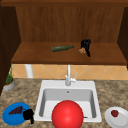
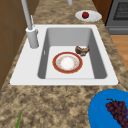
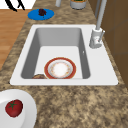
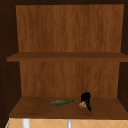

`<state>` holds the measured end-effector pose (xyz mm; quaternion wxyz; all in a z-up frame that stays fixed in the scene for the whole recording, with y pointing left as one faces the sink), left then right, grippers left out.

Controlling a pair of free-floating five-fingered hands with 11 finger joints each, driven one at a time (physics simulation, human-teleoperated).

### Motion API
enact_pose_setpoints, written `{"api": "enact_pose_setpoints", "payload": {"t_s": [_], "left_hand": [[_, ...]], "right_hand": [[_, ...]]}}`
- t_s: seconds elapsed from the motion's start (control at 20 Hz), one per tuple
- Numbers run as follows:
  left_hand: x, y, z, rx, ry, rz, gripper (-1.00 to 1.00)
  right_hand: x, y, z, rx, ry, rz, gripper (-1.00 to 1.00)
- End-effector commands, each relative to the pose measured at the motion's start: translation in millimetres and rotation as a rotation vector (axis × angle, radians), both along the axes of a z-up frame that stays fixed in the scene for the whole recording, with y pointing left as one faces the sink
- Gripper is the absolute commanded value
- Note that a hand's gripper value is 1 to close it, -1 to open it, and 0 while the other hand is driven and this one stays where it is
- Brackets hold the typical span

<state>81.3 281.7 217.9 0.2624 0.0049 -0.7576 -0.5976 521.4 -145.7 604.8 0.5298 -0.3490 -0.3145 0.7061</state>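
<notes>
Two hands in play. Right hand (image 1: 85, 45) is up on the lower shelf (image 1: 37, 53), fingers down by a small brown thing (image 1: 81, 51) resting on the shelf, not gripping it; same hand in the upper view (image 4: 85, 99) with the brown thing (image 4: 82, 104) under it. The grip looks shallow, so a slip could drop the thing off the shelf's front edge toward the sink (image 1: 42, 86) below. A green bottle (image 1: 62, 48) lies on its side just left of it, apart; a sideways sweep could roll it. Left hand (image 1: 28, 114) hangs off the surface's front left corner, clear of the blue plate (image 1: 8, 116) with grapes (image 1: 15, 110); cannot tell its fingers. A swing inward could shove that plate.
</notes>
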Motion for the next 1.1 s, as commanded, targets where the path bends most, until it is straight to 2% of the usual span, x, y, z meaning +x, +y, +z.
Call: {"api": "enact_pose_setpoints", "payload": {"t_s": [0.0,0.15,0.35,0.55,0.6,0.75,1.05], "left_hand": [[0.0,0.0,0.0,0.0,0.0,0.0,0.0],[0.0,0.0,0.0,0.0,0.0,0.0,0.0],[0.0,0.0,0.0,0.0,0.0,0.0,0.0],[0.0,0.0,0.0,0.0,0.0,0.0,0.0],[0.0,0.0,0.0,0.0,0.0,0.0,0.0],[0.0,0.0,0.0,0.0,0.0,0.0,0.0],[0.0,0.0,0.0,0.0,0.0,0.0,0.0]], "right_hand": [[-23.1,14.9,-22.8,-0.046,-0.069,-0.004,1.0],[-37.1,21.3,-18.1,-0.104,-0.155,-0.017,1.0],[-43.9,24.7,-22.1,-0.137,-0.292,-0.055,1.0],[-38.6,22.1,-10.4,-0.112,-0.385,-0.095,1.0],[-38.7,22.3,-6.2,-0.092,-0.397,-0.091,1.0],[-36.3,15.7,14.3,-0.012,-0.36,-0.076,1.0],[-38.7,4.3,39.5,0.049,-0.328,-0.052,1.0]]}}
